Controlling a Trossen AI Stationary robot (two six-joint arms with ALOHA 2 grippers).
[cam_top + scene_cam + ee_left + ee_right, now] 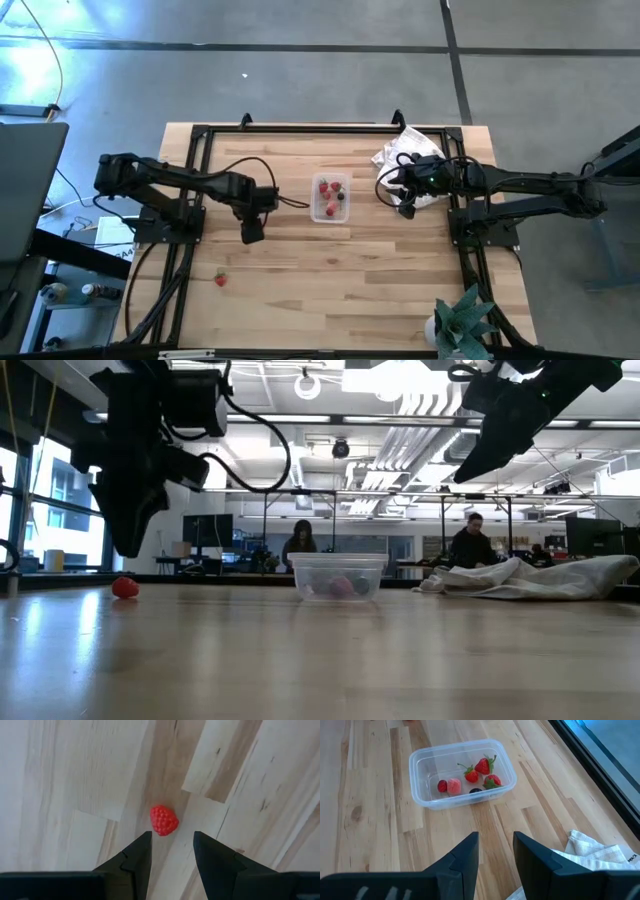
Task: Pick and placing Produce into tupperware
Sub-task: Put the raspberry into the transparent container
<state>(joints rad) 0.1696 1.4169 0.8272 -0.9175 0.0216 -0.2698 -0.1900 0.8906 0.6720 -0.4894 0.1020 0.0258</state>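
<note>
high view: clear tupperware (330, 198) near the middle of the wooden counter (340, 290), with red produce (329, 190) and one dark piece inside. left hand (252, 232) just to the left of the tub, above the wood, nothing in it. lone red berry (220, 279) well apart, toward the front left of the counter. right hand (406, 208) to the right of the tub, beside a wrinkled white cloth (403, 152). green plant (462, 322) at the front right corner.

low view: tupperware (338, 577) standing upright on the counter (320, 660), pinkish pieces dimly visible through its wall. single berry (125, 587) to its left, apart from it. left hand (128, 542) hanging above the counter, close over that berry. right hand (470, 470) raised high. cloth (540, 578) lying at the right. two persons in the room behind.

left wrist view: fingers (135, 860) parted a little, empty. textured red berry (164, 820) on the wood beyond the tips, not touching them.

right wrist view: fingers (462, 857) slightly apart, holding nothing. tupperware (462, 773) ahead, with strawberries (482, 766), a pale pink piece (454, 786) and a dark berry (476, 791) inside. corner of the cloth (592, 852) close by.
</note>
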